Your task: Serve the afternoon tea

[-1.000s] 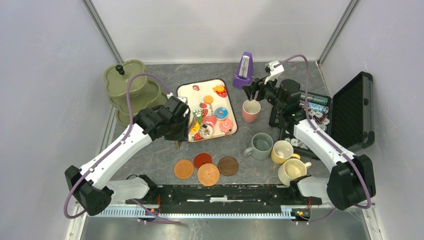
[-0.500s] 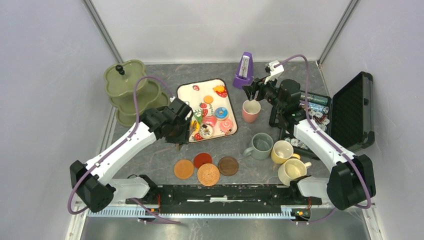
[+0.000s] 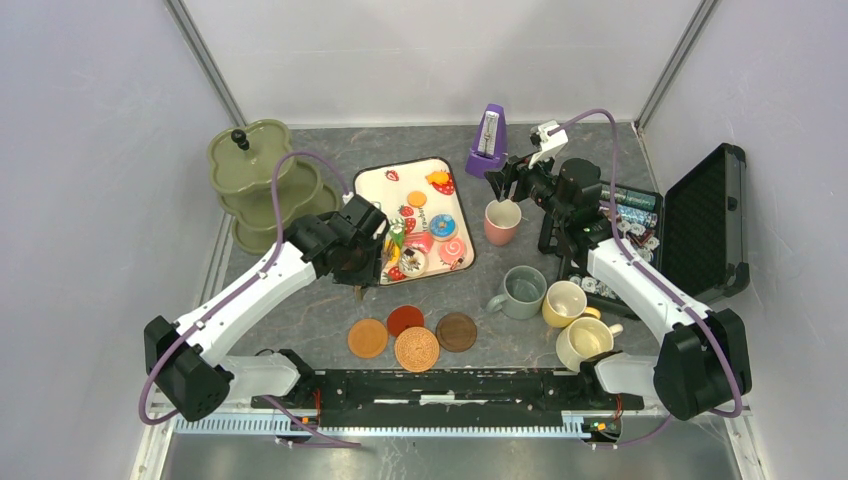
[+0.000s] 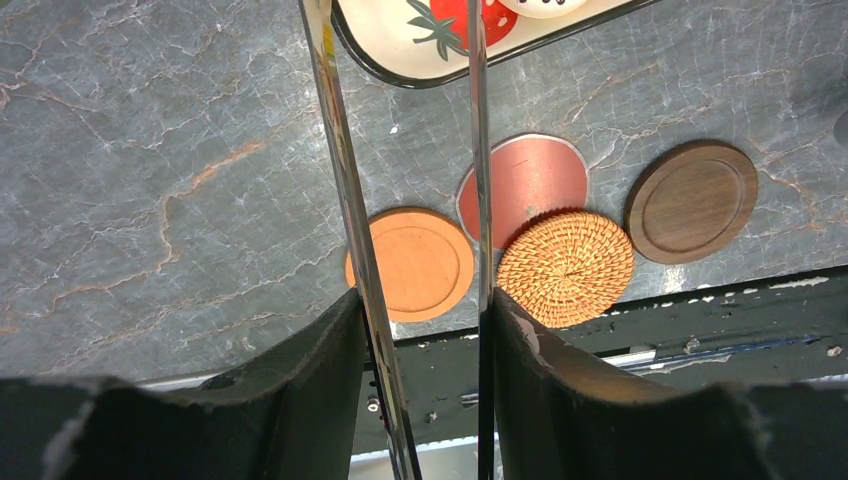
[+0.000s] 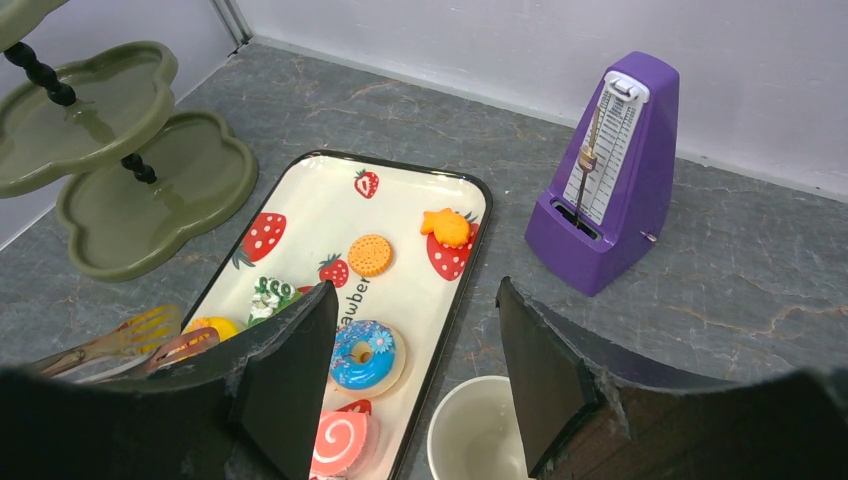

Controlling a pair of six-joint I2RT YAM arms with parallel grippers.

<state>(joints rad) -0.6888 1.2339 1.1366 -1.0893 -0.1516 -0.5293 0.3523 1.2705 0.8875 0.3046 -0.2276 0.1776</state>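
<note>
**Serving barely begun: pastries on the tray, mugs off the coasters**

By the look of it, nothing has reached its place. The olive-green tiered stand point(image 3: 265, 150), upper left of the overhead view, shows no pastry on any tier I can see. The toy pastries point(image 3: 442, 227) all lie on the strawberry-print tray point(image 3: 412, 180) in the middle. The orange coaster point(image 3: 367, 338), red coaster point(image 3: 405, 319), woven coaster point(image 3: 417, 349) and dark wooden coaster point(image 3: 456, 332) sit bunched at lower centre, and none has a mug on it. The grey-green mug point(image 3: 522, 290), yellow mug point(image 3: 565, 302) and cream mug point(image 3: 585, 342) crowd together at lower right. The pink mug point(image 3: 502, 222) stands alone just right of the tray.

The left gripper point(image 4: 420, 300) has its fingers clamped on a pair of metal tongs point(image 4: 346, 190), whose blades run toward the tray's lower-left corner. The right gripper point(image 5: 415, 290) hangs over the pink mug with its fingers spread and nothing pinched between them. I cannot tell whether one finger touches the rim.

Room is tight in places. The purple metronome point(image 3: 488, 140) stands just behind the pink mug, and the black case point(image 3: 705, 225) lies to its right. I judge the free way to the coasters runs down between the tray's right edge and the grey-green mug. The stand's upper tier overhangs the lower, so the tongs would likely need to enter from the side. The coasters lie near the table's point(image 3: 300, 310) lower edge.
</note>
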